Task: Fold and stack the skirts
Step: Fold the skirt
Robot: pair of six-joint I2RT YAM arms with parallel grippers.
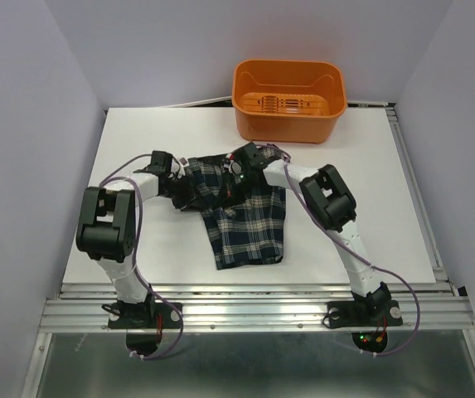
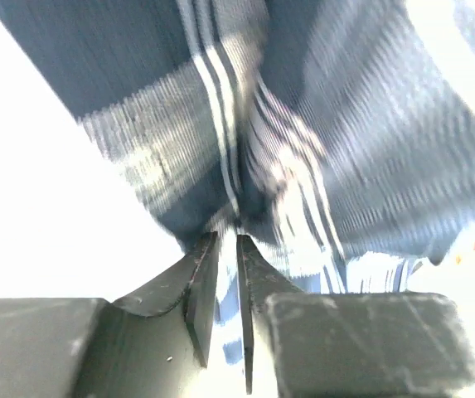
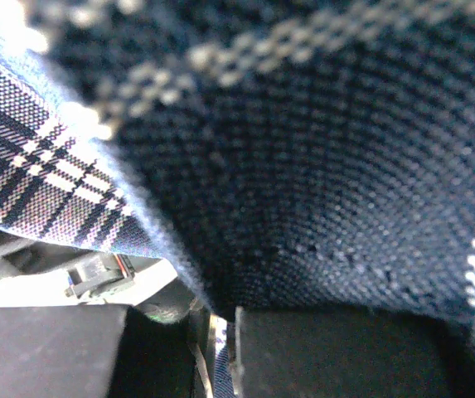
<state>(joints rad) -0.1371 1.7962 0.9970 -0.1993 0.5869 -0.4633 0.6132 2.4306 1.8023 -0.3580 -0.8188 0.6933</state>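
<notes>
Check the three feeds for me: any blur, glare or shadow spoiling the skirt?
Top external: sharp, evenly lit, skirt clear against the white table. Left wrist: plaid smeared by blur, table blown out white, left gripper itself sharp. Right wrist: cloth fills the frame, weave crisp centrally, softer at the edges, right gripper in deep shadow.

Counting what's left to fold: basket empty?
Empty. In the top view the basket shows a bare slotted floor, no cloth inside.

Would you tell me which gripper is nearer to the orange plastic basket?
Right. The right gripper grips the plaid skirt just in front of the basket; the left gripper is farther off, further left.
</notes>
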